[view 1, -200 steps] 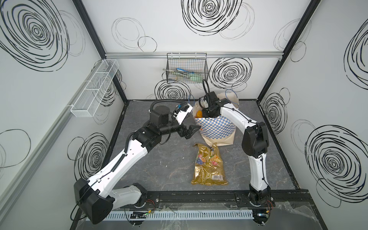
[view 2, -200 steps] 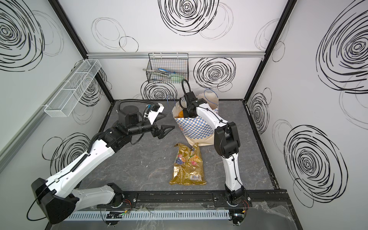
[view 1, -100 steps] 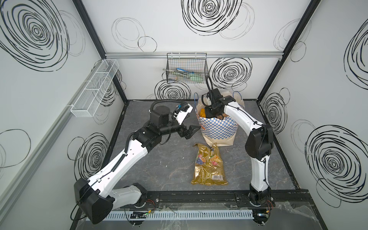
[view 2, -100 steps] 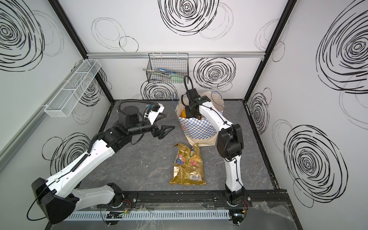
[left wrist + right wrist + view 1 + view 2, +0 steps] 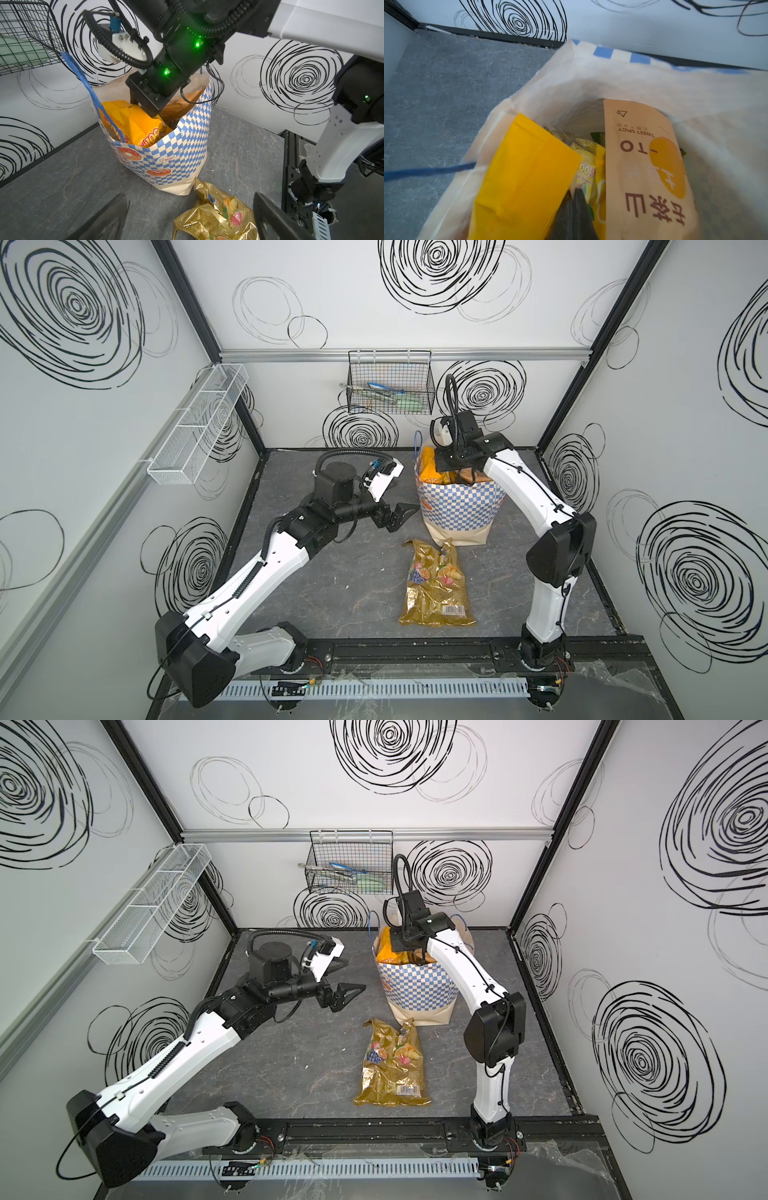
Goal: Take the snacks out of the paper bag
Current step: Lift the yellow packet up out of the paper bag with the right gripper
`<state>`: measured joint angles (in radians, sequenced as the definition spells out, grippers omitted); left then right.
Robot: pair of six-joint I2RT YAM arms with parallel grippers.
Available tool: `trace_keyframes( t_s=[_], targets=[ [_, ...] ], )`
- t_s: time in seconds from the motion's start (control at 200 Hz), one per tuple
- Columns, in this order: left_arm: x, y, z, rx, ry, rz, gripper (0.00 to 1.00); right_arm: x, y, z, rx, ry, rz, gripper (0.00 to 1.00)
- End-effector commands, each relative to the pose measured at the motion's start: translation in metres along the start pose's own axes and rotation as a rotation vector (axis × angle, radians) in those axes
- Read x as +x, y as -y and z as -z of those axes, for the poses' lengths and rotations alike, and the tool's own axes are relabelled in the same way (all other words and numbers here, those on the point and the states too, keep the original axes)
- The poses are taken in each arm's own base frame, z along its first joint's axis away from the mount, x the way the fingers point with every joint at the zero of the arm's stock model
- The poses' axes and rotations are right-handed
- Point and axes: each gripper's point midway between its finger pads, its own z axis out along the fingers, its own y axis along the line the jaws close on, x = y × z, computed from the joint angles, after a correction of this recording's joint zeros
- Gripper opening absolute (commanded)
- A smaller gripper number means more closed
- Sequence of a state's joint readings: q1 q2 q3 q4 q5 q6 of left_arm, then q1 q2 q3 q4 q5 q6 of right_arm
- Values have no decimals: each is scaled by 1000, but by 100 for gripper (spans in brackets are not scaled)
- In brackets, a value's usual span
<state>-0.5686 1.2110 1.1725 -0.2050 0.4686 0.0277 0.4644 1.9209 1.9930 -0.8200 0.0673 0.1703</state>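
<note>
Two pincers: the right gripper [image 5: 573, 194] is sunk among the snacks, the left gripper [image 5: 403, 517] is held outside the paper bag [image 5: 457, 510].
Right fingers: pressed flat together inside the bag's mouth. Whether a thin bit of foil is pinched between them can't be made out tbh.
Right at the tips: an orange-yellow packet [image 5: 525, 182] is pressed up against one side and a lemon-yellow packet [image 5: 588, 176] against the other, so the tips are wedged between the two.
A bit further out: a tan packet [image 5: 643, 166] marked "SWEET SPICY" is stood on end next to the lemon-yellow one, near the tips but not touched by them.
Deeper in: a scrap of green wrapper [image 5: 598, 137] is glimpsed under the rest, too buried to be read.
Bag itself: stood upright toward the back of the grey table [image 5: 332, 605], checkered band wrapped around it, a blue cord handle [image 5: 83, 83] stuck up at the rim.
Already out: the gold packet [image 5: 436, 589] with fruit pictures is laid flat on the table just in front of the bag, well apart from the right gripper.
Left fingers: spread wide with nothing between them, held in the air just beside the bag's side, above the table.
Background: a black wire basket [image 5: 390, 385] is hung on the back wall above the bag, and a white mesh rack [image 5: 199, 423] is fixed to the left wall.
</note>
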Motion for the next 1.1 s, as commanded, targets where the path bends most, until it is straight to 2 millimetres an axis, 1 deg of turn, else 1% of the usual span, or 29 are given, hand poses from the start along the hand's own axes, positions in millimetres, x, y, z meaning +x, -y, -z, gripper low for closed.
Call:
trace_keyframes(
  t_s=[0.0,0.22,0.365,0.47,0.655,0.81,0.88,0.976,1.096],
  targets=[
    [-14,3,3,1,58,-45,96,-62,-1,51,-13,238,-6,0],
    [-16,6,4,5,64,-51,96,-76,1,60,-1,280,0,0],
    [-15,7,4,6,61,-52,96,-85,10,60,16,301,-11,0],
    [-14,7,3,5,61,-53,96,-93,8,63,-3,321,-13,0],
    [-15,7,4,3,63,-55,96,-108,5,75,-16,366,-18,0],
    [-16,8,5,0,68,-59,96,-112,5,84,-22,381,-21,0],
    [-17,8,6,-2,73,-61,96,-114,4,89,-31,392,-22,0],
    [-17,8,7,-5,77,-62,96,-119,2,101,-46,423,-23,0],
    [-18,7,8,-11,80,-67,96,-129,0,123,-63,476,-26,0]
  ],
)
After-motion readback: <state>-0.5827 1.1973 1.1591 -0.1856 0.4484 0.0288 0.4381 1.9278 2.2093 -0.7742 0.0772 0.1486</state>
